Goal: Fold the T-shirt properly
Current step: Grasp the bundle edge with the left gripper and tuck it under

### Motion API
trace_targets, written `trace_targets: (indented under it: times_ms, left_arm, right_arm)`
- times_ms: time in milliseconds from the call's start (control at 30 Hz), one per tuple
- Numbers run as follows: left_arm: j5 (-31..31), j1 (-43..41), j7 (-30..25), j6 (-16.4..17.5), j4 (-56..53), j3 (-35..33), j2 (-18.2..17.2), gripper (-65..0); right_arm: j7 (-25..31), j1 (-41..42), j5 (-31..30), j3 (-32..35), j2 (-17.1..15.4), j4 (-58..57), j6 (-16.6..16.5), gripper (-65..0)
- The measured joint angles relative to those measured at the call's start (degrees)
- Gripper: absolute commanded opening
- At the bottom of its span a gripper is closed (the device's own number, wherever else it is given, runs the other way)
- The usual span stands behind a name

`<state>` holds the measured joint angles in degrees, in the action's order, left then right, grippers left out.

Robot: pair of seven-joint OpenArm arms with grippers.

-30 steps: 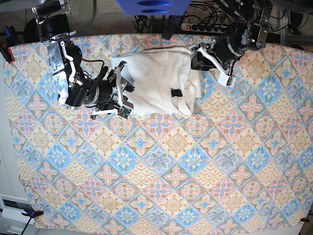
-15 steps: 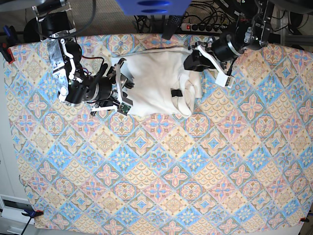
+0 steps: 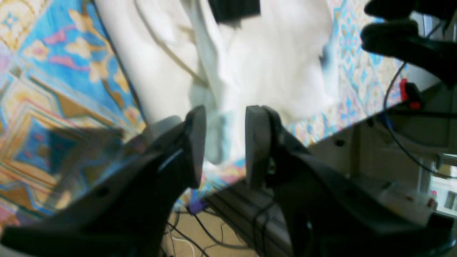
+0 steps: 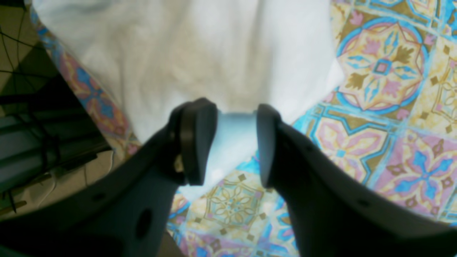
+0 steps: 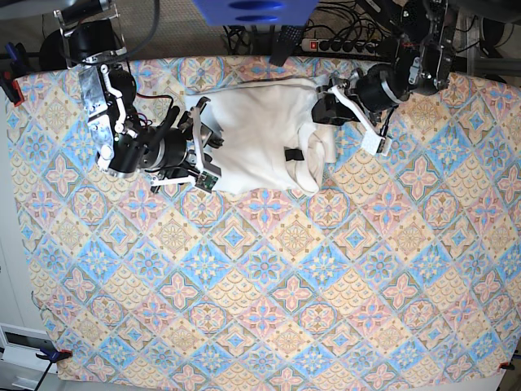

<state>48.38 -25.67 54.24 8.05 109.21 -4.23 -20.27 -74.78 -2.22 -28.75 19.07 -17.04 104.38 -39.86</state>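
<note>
1. Left gripper (image 3: 223, 142) parted, empty, at the T-shirt's (image 5: 264, 134) right edge in the base view; right gripper (image 4: 235, 142) parted, empty, at its left edge.
2. T-shirt lies folded, upper centre of the desk (image 5: 326, 309), between both arms, about equally near each.
3. Long axis hard to judge. Wrist views blurred; print hidden, only a small black tag (image 5: 294, 155) shows.

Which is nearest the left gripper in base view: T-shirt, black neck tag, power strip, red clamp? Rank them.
From the left gripper:
1. T-shirt, directly beside it, at the shirt's edge.
2. Black neck tag, below, on the shirt.
3. Power strip, above, off the table's far edge.
4. Red clamp, far across the table.
</note>
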Motion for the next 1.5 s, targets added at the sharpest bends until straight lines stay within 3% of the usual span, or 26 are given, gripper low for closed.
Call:
trace_targets:
  times_ms: [367,500,700,900,1200,1500]
  left_arm:
    - [0.1,6.0,-0.5,-0.1,-8.6,-7.8,1.3,-47.8]
    - [-0.1,5.1,-0.3,0.3,-6.1,-7.9,1.2,-65.0]
    - [0.7,2.0,-0.9,0.3,3.8,-7.3,-0.7,-65.0]
    - [0.4,-4.5,-0.4,0.2,5.4,-1.2,-0.9,-65.0]
    - [0.7,-8.7,-0.4,0.6,8.1,-1.4,-1.5,-65.0]
    - [-0.8,-8.8,-0.7,0.4,7.6,-6.7,-3.3,-65.0]
  right_arm:
    - [0.0,0.0,0.0,0.0,0.0,0.0,0.0,-43.3]
    - [0.1,0.0,0.0,-2.0,0.0,0.0,0.0,-43.3]
    - [0.0,0.0,-0.1,-2.1,0.0,0.0,0.0,-43.3]
    - [-0.1,-0.1,-0.1,-2.1,0.0,0.0,0.0,-43.3]
    - [0.0,0.1,0.0,-2.1,0.0,0.0,0.0,-43.3]
    - [-0.1,0.1,0.0,-2.1,-0.1,-0.1,0.0,-43.3]
